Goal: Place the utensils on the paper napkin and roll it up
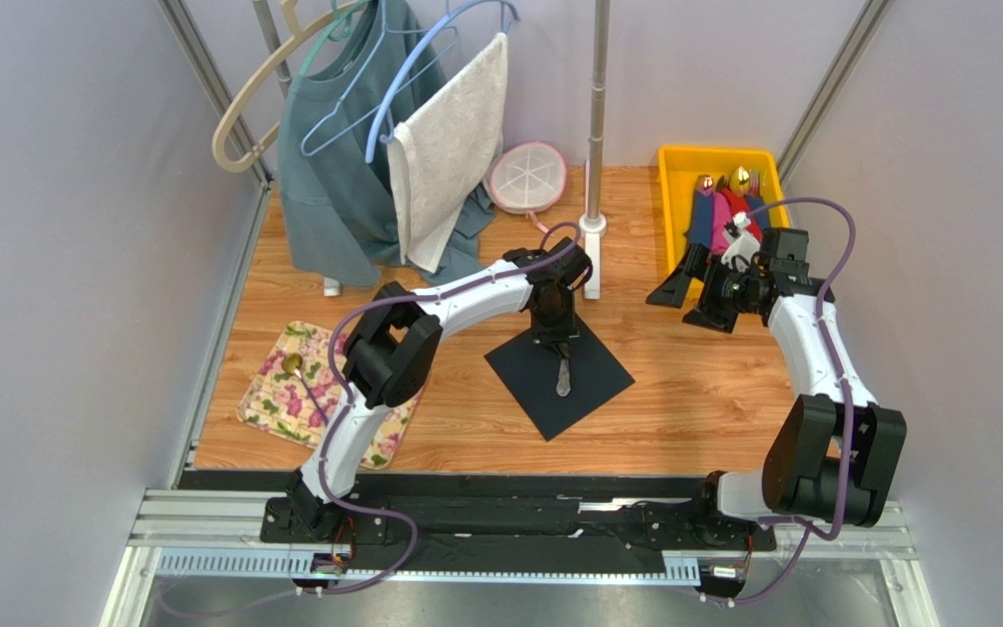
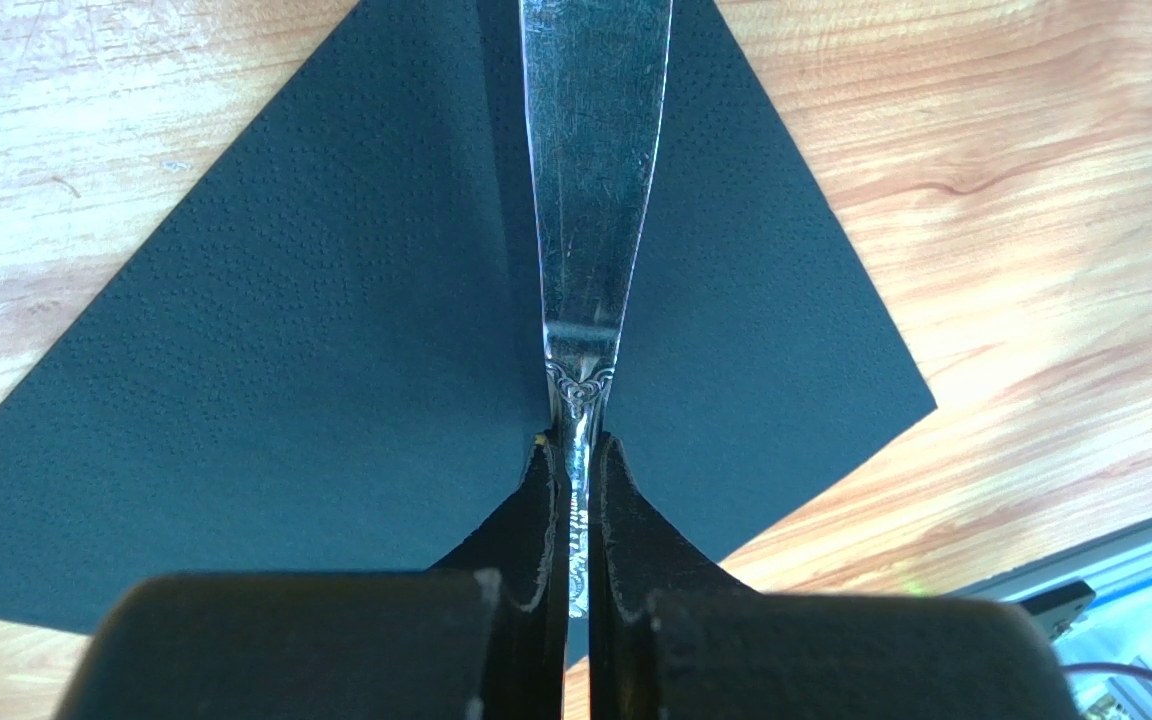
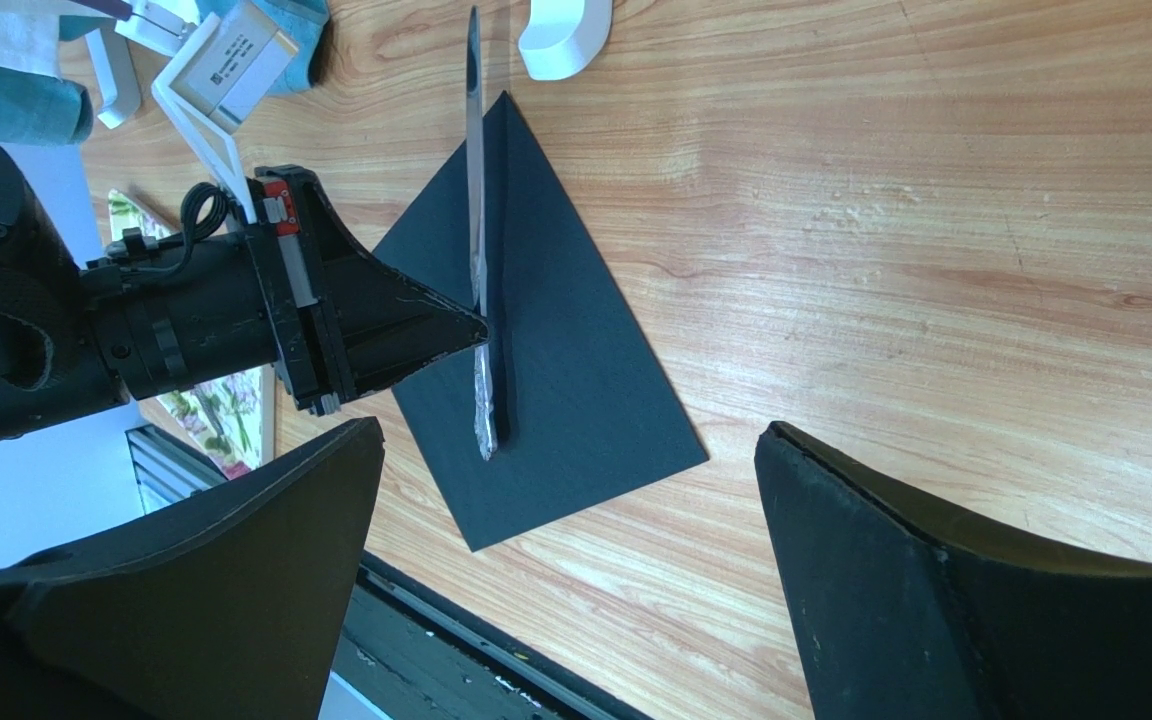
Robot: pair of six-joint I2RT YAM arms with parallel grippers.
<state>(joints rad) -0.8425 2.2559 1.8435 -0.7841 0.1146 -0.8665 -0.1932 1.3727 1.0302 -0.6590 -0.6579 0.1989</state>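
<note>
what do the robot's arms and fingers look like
The left arm and right arm have white tube-like links between bulky black joints. A greyish-purple cable loops loosely along each. The left gripper and right gripper carry matte black, wedge-shaped fingers tapering to narrow tips.

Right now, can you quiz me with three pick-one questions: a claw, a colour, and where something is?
1. The left claw is: A open; B shut on the knife; C shut on a cup.
2. The paper napkin is: A white; B red; C black.
3. The spoon lies: A on the floral mat; B on the napkin; C in the left claw.
Answers: B, it pinches the knife's neck; C, the sheet looks black in every view; A, it rests on the mat's flowers.
</note>
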